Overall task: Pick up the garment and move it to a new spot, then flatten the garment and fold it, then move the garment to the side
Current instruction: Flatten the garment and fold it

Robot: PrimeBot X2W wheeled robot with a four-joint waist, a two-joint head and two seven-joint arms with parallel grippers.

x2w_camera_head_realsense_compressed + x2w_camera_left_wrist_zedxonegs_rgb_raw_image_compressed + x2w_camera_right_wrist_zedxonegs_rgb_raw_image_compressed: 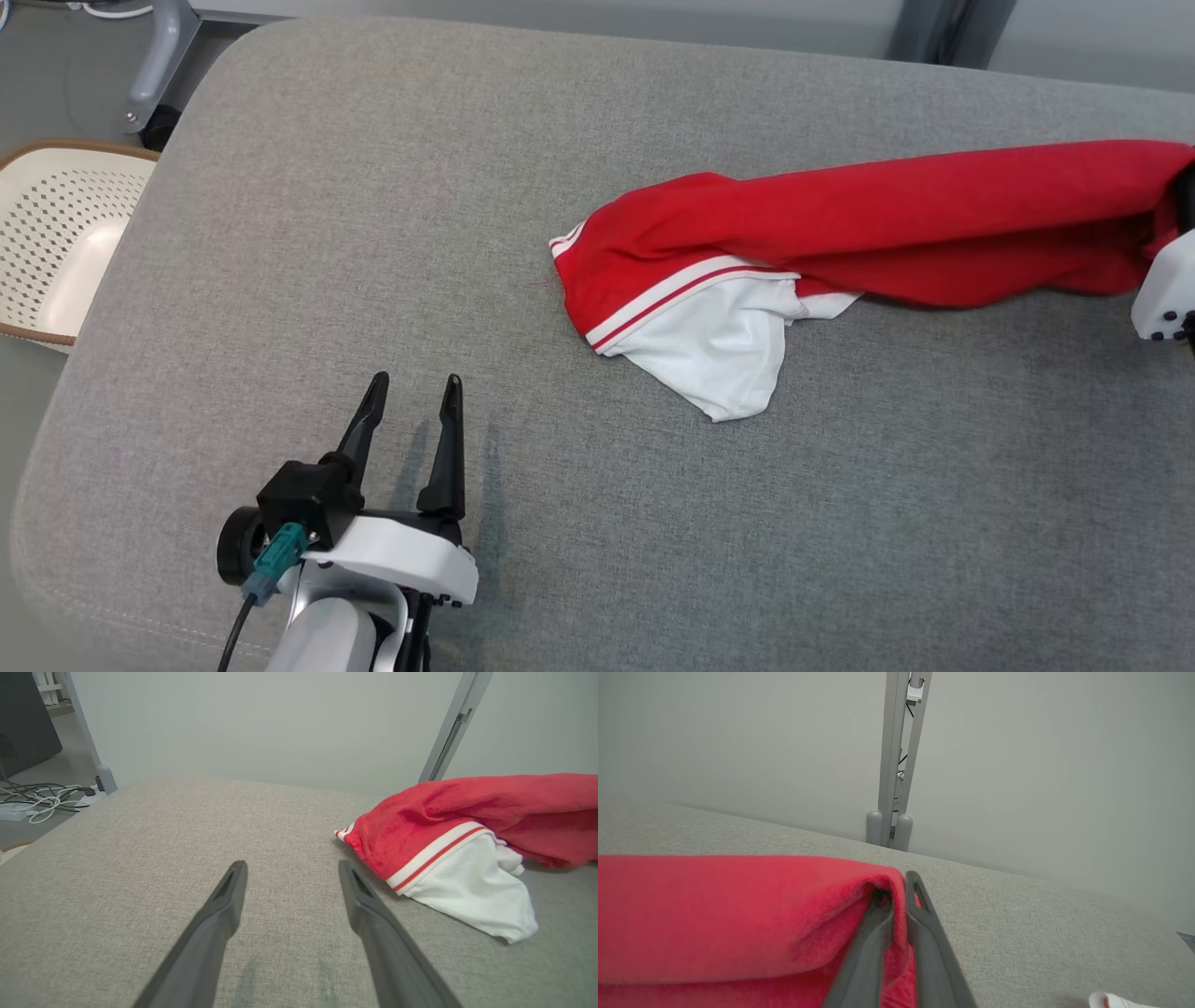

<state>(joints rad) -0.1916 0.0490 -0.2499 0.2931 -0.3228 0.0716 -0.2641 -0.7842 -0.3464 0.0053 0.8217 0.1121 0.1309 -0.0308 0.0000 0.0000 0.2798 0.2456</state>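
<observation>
Left gripper (415,380) hovers spread over bare grey cushion (373,187); the red-and-white garment (840,233) lies to its right, a cream basket (56,233) off the edge to its left. Left wrist view adds floor cables (42,802) far left. Right wrist view: right gripper (899,891) pinches the garment's red fold, a grey post (892,765) beyond.

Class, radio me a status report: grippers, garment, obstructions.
Left gripper open, empty. Right gripper shut on red-and-white fabric garment, stretched across grey cushion. Nothing in the way.

garment (840,233): we see red cloth, white stripes, a white panel
pose: bunched, stretched long
place: centre to right edge, head view
</observation>
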